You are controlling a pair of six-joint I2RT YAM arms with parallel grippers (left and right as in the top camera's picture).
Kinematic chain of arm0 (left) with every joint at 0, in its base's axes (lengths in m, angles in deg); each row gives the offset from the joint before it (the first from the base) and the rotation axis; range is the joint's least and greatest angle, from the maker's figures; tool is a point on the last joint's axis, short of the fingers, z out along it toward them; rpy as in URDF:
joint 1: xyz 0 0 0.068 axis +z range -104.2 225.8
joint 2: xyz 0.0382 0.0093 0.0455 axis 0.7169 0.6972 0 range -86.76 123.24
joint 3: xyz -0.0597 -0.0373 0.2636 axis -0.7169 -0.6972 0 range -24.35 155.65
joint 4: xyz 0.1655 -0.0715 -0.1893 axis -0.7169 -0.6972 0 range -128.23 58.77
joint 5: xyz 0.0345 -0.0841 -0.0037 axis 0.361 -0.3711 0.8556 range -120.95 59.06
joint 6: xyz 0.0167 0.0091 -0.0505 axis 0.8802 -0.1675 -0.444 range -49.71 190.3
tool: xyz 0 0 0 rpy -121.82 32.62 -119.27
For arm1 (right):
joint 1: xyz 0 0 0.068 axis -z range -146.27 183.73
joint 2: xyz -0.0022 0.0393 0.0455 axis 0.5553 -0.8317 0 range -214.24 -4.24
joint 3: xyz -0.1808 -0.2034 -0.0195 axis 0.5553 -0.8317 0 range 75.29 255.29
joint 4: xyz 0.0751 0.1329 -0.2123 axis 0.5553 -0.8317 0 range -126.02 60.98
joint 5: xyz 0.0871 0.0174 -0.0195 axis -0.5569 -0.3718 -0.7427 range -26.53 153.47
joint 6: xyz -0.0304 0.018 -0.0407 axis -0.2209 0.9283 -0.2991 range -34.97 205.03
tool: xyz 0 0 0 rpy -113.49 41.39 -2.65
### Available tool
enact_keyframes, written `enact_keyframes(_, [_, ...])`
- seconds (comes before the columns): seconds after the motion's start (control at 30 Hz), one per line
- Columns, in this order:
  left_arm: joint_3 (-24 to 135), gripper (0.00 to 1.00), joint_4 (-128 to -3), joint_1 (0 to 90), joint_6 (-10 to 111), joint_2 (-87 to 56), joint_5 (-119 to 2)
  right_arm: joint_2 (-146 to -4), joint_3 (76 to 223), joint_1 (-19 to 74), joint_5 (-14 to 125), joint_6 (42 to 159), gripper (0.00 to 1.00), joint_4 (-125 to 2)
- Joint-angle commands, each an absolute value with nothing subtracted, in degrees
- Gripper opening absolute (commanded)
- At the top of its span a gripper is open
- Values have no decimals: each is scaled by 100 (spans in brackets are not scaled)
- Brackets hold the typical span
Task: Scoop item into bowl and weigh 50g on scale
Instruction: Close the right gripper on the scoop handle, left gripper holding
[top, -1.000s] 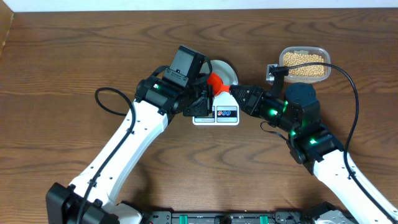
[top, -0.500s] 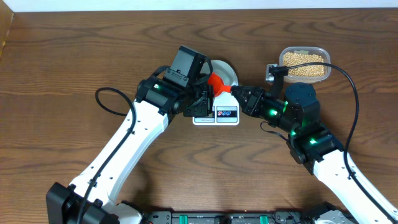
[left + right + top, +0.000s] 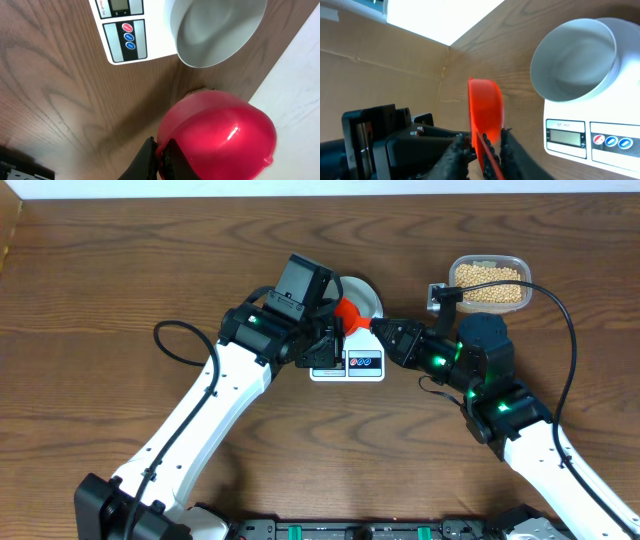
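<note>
Beans [image 3: 488, 283] heaped in clear tub [image 3: 486, 262] at back right (well apart from the scale), pale bowl [image 3: 215, 30] sitting on white scale [image 3: 155, 25], left gripper [image 3: 159, 150] clenched on red scoop [image 3: 220, 135], right gripper [image 3: 485, 150] straddling the scoop, its grip impossible to tell.

Dark brown wood-grain table [image 3: 100, 270] is filling the overhead view, its grain running left to right. Two things are resting directly on the boards. A flat white scale [image 3: 365, 365] is sitting near the middle, a little toward the far edge, its button panel facing the near edge. A clear rounded-rectangular plastic tub [image 3: 489, 282] is sitting to the right of the scale, closer to the far edge, apart from it and not touching.
</note>
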State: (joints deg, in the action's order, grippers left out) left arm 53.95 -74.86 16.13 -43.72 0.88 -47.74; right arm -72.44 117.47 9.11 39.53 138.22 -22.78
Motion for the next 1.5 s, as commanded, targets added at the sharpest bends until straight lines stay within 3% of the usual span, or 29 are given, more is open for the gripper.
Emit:
enact_keyframes(0.0, [5474, 7, -7528, 1575, -4377, 18, -4805, -7288, 11825, 882, 4073, 13770, 27, -2282])
enact_keyframes(0.13, [5474, 7, -7550, 1575, -4333, 18, -4805, -7288, 11825, 889, 4092, 13770, 27, -2276])
enact_keyframes(0.4, [5474, 7, -7552, 1575, -4283, 18, -4829, -7288, 11825, 889, 4092, 13770, 7, -2278])
enact_keyframes(0.6, [5474, 8, -7569, 1575, -4272, 18, -4824, -7288, 11825, 889, 4088, 13767, 3, -2282])
enact_keyframes(0.63, [5474, 7, -7569, 1575, -4272, 18, -4824, -7288, 11825, 889, 4090, 13767, 10, -2282])
enact_keyframes(0.73, [5474, 7, -7567, 1578, -4272, 18, -4824, -7288, 11825, 889, 4097, 13767, 45, -2282])
enact_keyframes(0.8, [5474, 7, -7567, 1589, -4272, 18, -4824, -7288, 11825, 896, 4138, 13767, 64, -2282])
enact_keyframes(0.9, [5474, 7, -7567, 1589, -4272, 16, -4824, -7288, 11825, 893, 4180, 13767, 80, -2282])
enact_keyframes(1.1, [5474, 7, -7565, 1619, -4269, 16, -4824, -7288, 11825, 893, 4193, 13765, 96, -2282])
enact_keyframes(1.3, [5474, 7, -7569, 1718, -4269, 16, -4824, -7288, 11825, 893, 4186, 13678, 80, -2284])
enact_keyframes(1.37, [5474, 8, -7569, 1718, -4269, 16, -4824, -7288, 11825, 893, 4145, 13678, 67, -2280])
enact_keyframes(1.43, [5474, 7, -7569, 1715, -4269, 16, -4824, -7288, 11825, 893, 4117, 13680, 47, -2280])
enact_keyframes(1.47, [5474, 7, -7569, 1718, -4269, 16, -4824, -7288, 11825, 893, 4095, 13678, 45, -2280])
